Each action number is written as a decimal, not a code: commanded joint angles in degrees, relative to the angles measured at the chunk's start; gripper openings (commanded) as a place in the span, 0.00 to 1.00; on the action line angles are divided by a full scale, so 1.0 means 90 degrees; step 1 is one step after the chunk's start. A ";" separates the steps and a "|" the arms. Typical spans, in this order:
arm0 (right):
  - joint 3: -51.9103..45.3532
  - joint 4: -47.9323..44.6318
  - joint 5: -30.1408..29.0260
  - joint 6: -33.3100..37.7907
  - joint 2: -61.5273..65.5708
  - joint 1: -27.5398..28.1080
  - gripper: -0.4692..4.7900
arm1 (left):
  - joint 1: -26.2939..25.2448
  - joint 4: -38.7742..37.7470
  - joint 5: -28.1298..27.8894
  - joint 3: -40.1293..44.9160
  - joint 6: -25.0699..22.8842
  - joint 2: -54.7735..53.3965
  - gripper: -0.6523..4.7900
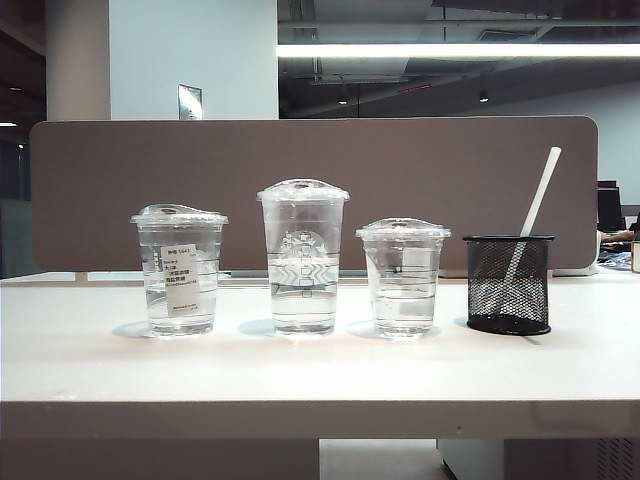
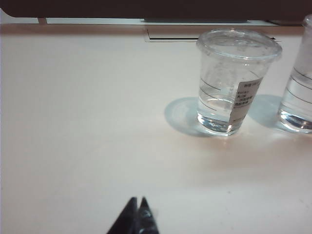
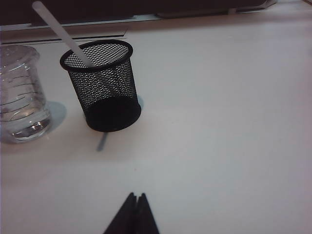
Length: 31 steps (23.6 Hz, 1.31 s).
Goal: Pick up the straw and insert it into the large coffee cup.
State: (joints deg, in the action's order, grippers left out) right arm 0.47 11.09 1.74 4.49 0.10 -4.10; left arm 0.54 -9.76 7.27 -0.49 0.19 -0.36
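An office: my white desk (image 1: 300,370) backs onto a grey partition screen (image 1: 310,190), with a mesh pen holder (image 1: 508,284), ceiling strip light (image 1: 455,50) and exposed ducting overhead.

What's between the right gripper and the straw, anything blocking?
Nothing visible. The right gripper, shut, sits back over bare table. The straw leans in the black mesh holder, upper half exposed. The small cup stands between holder and large coffee cup.

Three cups (image 1: 303,258), one straw (image 1: 538,200), one holder (image 1: 508,284)

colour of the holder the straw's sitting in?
Black wire mesh holder, with the white straw leaning in it; the right wrist view shows it best.
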 commanded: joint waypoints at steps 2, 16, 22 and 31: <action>-0.0046 -0.0075 0.0024 -0.0019 -0.0007 0.0000 0.08 | 0.0126 -0.0005 0.0002 -0.0002 -0.0024 -0.0005 0.11; -0.0046 -0.0075 0.0024 -0.0019 -0.0007 0.0000 0.08 | 0.0238 0.0015 0.0816 -0.0486 0.0044 -0.0007 0.11; -0.0046 -0.0075 0.0024 -0.0019 -0.0007 0.0000 0.08 | 0.0238 -0.0114 0.2268 -0.2569 0.0262 -0.0379 0.11; -0.0046 -0.0075 0.0024 -0.0019 -0.0007 0.0000 0.08 | 0.0238 -0.3478 0.1882 -0.6288 -0.0243 -0.0527 0.11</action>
State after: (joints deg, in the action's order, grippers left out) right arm 0.47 11.09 1.74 4.49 0.10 -4.10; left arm 2.66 -35.79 24.36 -55.29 -0.60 -5.08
